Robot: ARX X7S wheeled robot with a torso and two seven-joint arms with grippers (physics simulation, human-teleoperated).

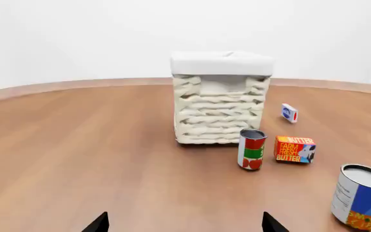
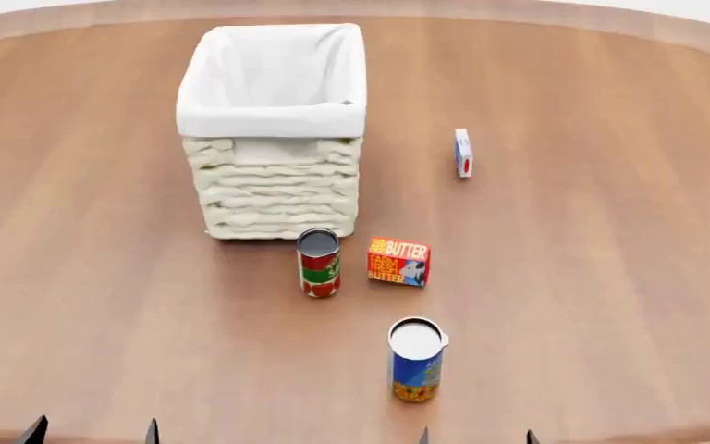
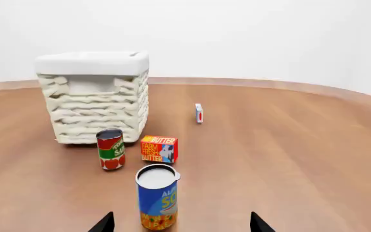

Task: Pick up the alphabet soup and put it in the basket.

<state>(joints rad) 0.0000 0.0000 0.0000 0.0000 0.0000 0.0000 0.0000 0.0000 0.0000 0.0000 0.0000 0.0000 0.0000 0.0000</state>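
The alphabet soup can [image 2: 414, 361], blue and white with an orange base, stands upright on the wooden table near the front; it also shows in the right wrist view [image 3: 157, 197] and the left wrist view [image 1: 360, 196]. The cream wicker basket [image 2: 274, 176] with white lining stands behind it, also in the left wrist view [image 1: 221, 101] and right wrist view [image 3: 95, 99]. My right gripper [image 3: 180, 223] is open, just short of the soup can. My left gripper [image 1: 184, 223] is open and empty over bare table.
A red and green tomato sauce can [image 2: 318, 263] and an orange butter box [image 2: 398, 262] stand just in front of the basket. A small white and blue box [image 2: 462, 153] stands farther back right. The round table's edge [image 2: 651, 17] curves behind.
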